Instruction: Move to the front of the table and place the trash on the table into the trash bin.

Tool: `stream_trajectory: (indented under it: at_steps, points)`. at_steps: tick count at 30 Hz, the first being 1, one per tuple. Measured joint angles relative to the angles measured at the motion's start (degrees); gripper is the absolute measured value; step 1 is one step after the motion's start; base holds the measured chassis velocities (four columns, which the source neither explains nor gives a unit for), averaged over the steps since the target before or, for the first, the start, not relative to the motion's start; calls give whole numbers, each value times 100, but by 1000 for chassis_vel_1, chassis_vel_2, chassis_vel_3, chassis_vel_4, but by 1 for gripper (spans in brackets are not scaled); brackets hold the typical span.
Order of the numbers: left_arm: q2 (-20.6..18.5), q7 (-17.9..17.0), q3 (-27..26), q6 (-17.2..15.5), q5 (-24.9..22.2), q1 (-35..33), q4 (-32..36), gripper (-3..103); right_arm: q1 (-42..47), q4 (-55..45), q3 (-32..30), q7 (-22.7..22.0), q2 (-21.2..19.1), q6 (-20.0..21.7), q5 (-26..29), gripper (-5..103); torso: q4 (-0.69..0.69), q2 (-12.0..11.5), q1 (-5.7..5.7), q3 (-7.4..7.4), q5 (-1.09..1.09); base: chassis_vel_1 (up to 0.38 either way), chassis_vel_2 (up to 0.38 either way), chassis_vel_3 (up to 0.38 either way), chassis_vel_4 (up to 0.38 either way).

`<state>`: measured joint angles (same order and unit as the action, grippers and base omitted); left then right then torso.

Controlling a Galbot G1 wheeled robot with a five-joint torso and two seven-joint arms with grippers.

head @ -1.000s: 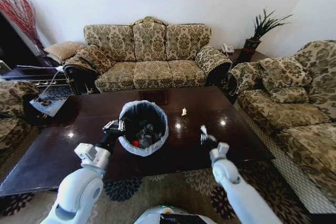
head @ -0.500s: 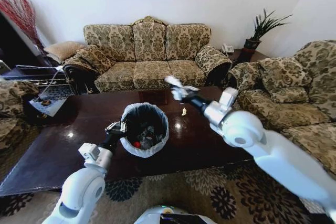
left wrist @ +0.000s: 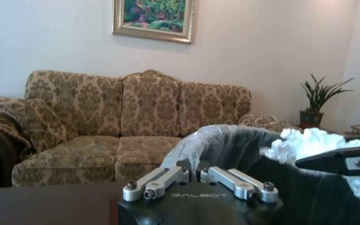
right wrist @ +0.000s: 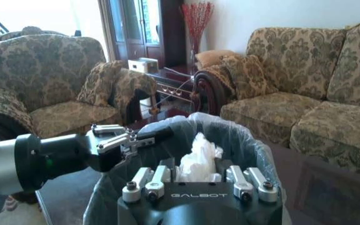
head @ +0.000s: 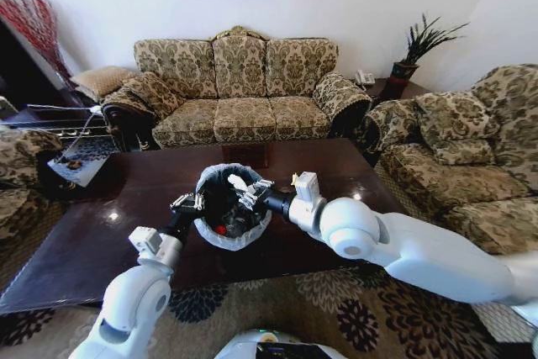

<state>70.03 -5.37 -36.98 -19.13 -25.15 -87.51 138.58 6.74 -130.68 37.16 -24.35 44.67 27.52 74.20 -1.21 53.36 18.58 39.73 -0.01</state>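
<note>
The trash bin (head: 231, 208), black inside with a whitish liner, stands on the dark glossy table (head: 101, 233). My left gripper (head: 183, 204) is shut on the bin's rim on its left side; the right wrist view shows that left gripper (right wrist: 127, 138) clamped on the liner. My right gripper (head: 250, 192) hovers over the bin's opening, opening to let go of a crumpled white paper wad (head: 238, 182). The paper wad (right wrist: 200, 150) sticks up between the right gripper's fingers, above the bin (right wrist: 243, 140). Inside the bin lie a red-labelled bottle (head: 220, 229) and other trash.
A three-seat patterned sofa (head: 239, 90) stands behind the table, another sofa (head: 471, 149) to the right and an armchair (head: 21, 157) to the left. A potted plant (head: 416, 48) sits in the back right corner. A patterned rug (head: 336, 292) lies at the table's near edge.
My right arm lifted the paper wad from the table's front right, swung up and across, and now lets it go over the bin. The left gripper stayed on the bin's rim.
</note>
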Motion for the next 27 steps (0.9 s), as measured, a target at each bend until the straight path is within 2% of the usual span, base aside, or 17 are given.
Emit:
stream_trajectory:
  at_steps: [1, 4, 7, 8, 10, 11, 14, 16, 17, 21, 22, 23, 25, 26, 27]
  points:
    - [6, 0, 0, 0, 0, 0, -3, 3, -8, 19, -1, 5, 23, -9, 0, 47, 0, 0, 0, 0, 0, 0, 0, 0, 0]
    - [25, 1, 1, 0, 2, -3, -3, 3, -31, 57, -7, 16, 73, -31, -6, 52, 0, 1, 0, 0, 0, 0, 0, 0, 0]
    - [41, 8, 3, 0, 13, -17, -4, 3, -76, 93, -8, 41, 135, -87, -55, 69, -1, 1, 0, 0, 0, 0, 0, 0, 0]
    - [41, 8, 3, 0, 13, -17, -4, 3, -76, 93, -8, 41, 135, -87, -55, 69, -1, 1, 0, 0, 0, 0, 0, 0, 0]
    - [44, 12, 1, 0, 16, -36, 12, 3, -87, 97, -68, 69, 162, -201, -100, 80, 0, 1, 0, 0, 0, 0, 0, 0, 0]
    - [44, 12, 1, 0, 16, -36, 12, 3, -87, 97, -68, 69, 162, -201, -100, 80, 0, 1, 0, 0, 0, 0, 0, 0, 0]
    - [50, 12, -15, 0, 16, -50, 26, 3, -82, 96, -375, 97, 159, -537, -255, 95, -1, 1, 0, 0, 1, 0, 0, 0, 0]
    - [51, 12, -22, 0, 16, -50, 26, 3, -75, 106, -501, 65, 114, -626, -337, 95, -2, 1, 0, 0, 1, 0, 0, 0, 0]
    - [55, 8, -37, 1, 17, -50, 16, 3, -38, 158, -682, -44, 4, -728, -473, 100, -2, 1, 0, 0, 0, 0, 0, 0, 0]
    - [86, -6, -74, 3, 13, -49, 0, 3, 242, 346, -1086, -387, -328, -923, -842, 100, -1, 1, 0, 0, 0, 0, 0, 0, 0]
    - [100, -17, -104, 6, 3, -49, 3, 3, 531, 505, -1296, -488, -506, -1136, -1135, 100, 1, 1, 0, 0, 1, 0, 0, 0, 0]
    - [100, -17, -104, 6, 3, -49, 3, 3, 531, 505, -1296, -488, -506, -1136, -1135, 100, 1, 1, 0, 0, 1, 0, 0, 0, 0]
    - [97, -26, -146, 7, -21, -53, 31, 3, 1162, 694, -1772, -550, -697, -1368, -1693, 100, 1, 1, 0, 0, 2, 0, 0, 0, 0]
    - [97, -26, -146, 7, -21, -53, 31, 3, 1162, 694, -1772, -550, -697, -1368, -1693, 100, 1, 1, 0, 0, 2, 0, 0, 0, 0]
    - [76, -32, -168, 7, -45, -56, 50, 3, 1640, 770, -2141, -564, -746, -1399, -1838, 100, 1, 1, 0, 0, 3, 0, 0, 0, 0]
